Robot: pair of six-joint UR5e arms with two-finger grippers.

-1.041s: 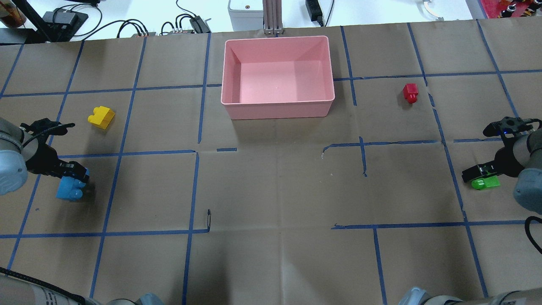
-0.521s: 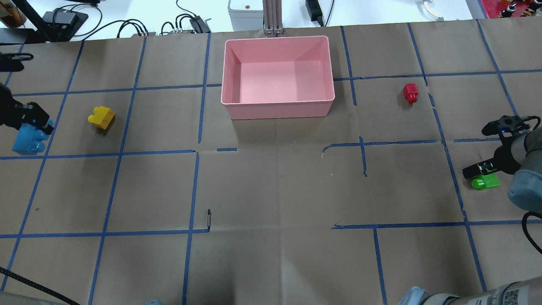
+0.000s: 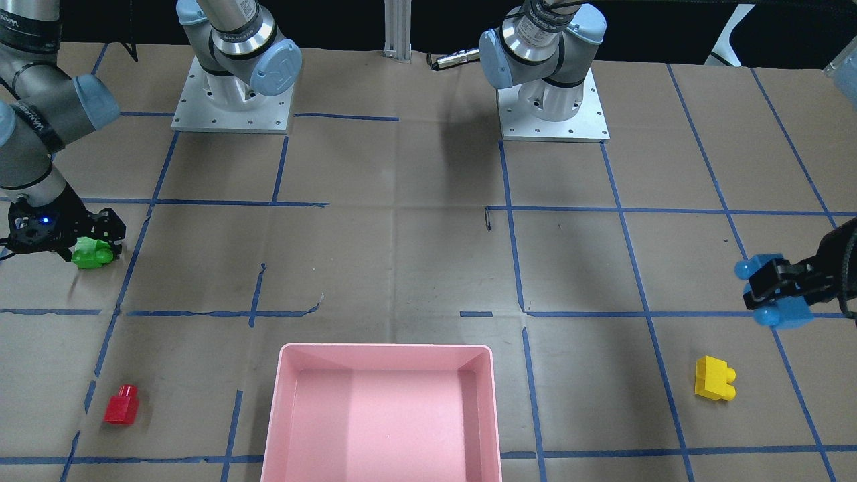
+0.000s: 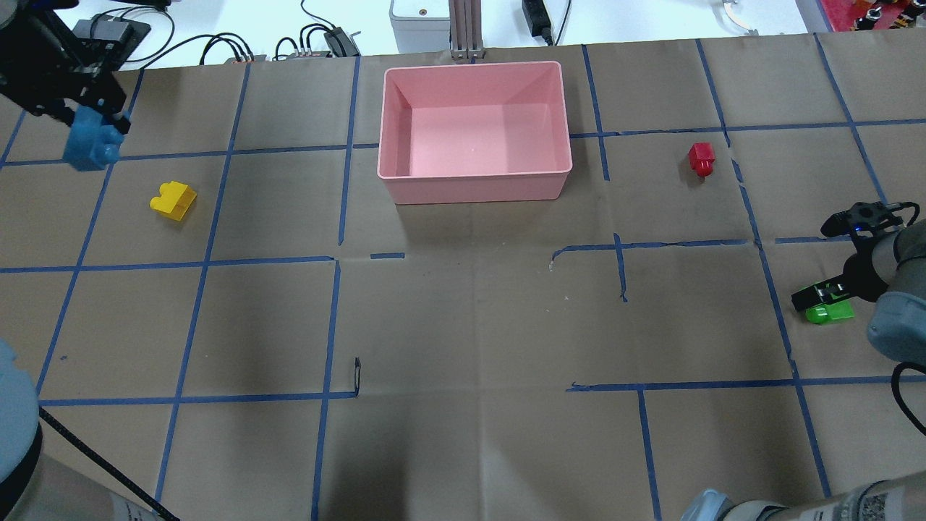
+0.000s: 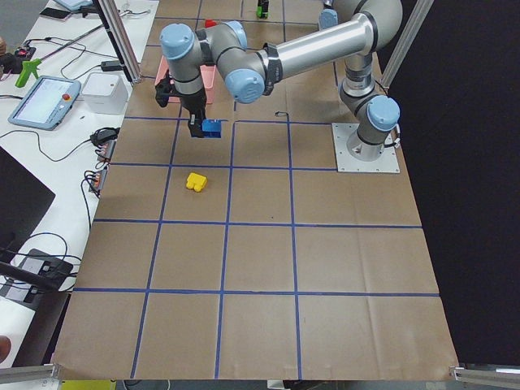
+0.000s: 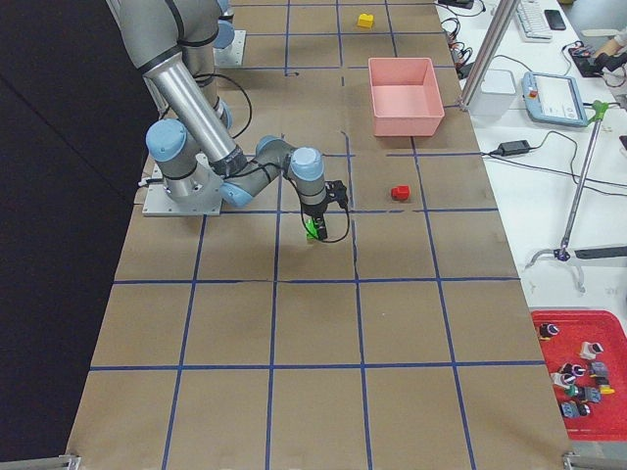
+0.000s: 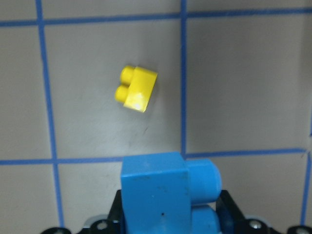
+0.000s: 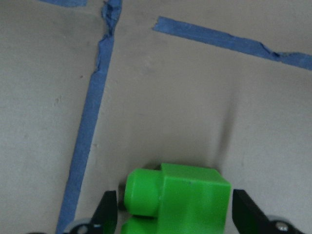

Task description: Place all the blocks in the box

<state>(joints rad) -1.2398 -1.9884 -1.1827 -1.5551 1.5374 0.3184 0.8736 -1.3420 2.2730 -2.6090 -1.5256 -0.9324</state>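
Overhead view: our left gripper (image 4: 92,119) is clamping the light blue block (image 4: 85,148) in the air, at 9 o'clock from the box (image 4: 474,189). The yellow block (image 4: 173,200) is lying at 4 o'clock from it. Our right gripper (image 4: 823,302) is straddling the green block (image 4: 832,314) on the table at 4 o'clock from the box, but it is not squeezing yet. The red block (image 4: 701,158) is sitting at 3 o'clock.

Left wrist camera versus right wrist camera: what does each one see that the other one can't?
Only the left wrist camera shows the light blue block held in the left pincer, with the yellow block lying on the table below. Only the right wrist camera shows the green block, sitting on the table inside the open right pincer. Both show the brown table crossed by blue tape lines.
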